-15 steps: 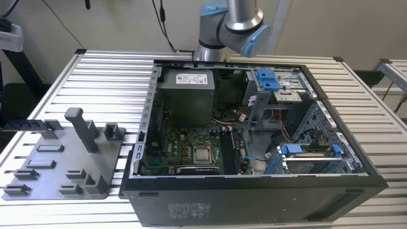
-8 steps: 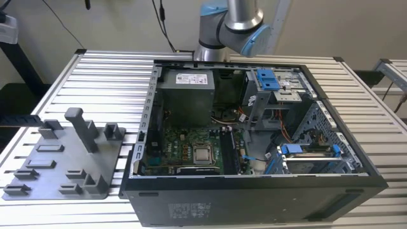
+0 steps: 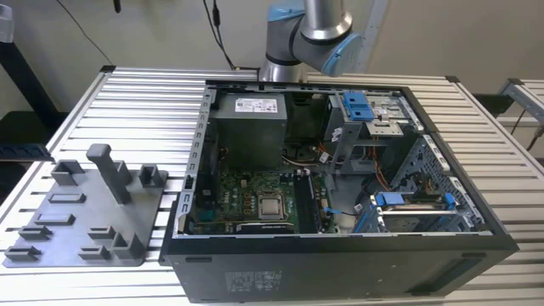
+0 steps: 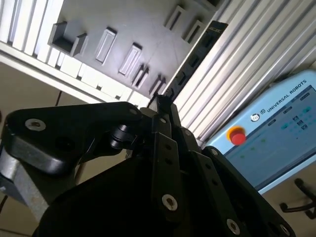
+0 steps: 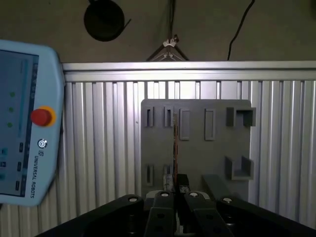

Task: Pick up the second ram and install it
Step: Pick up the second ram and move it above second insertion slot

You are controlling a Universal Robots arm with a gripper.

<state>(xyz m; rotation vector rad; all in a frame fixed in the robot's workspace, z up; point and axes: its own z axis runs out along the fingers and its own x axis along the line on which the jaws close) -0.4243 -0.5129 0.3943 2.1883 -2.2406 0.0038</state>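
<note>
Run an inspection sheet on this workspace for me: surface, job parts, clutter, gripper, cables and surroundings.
Surface: ribbed metal table carrying a grey tray and an open computer case.
Job's things: second ram, a dark strip between the gripper's fingers, seen against the tray in both wrist views; whether it is clear of the tray cannot be told. Motherboard exposed inside the case.
Clutter: teach pendant beside the tray.
Gripper: gripper shut on the second ram.
Cables: wires inside the case; cord hanging by the wall.
Surroundings: pale wall.
</note>
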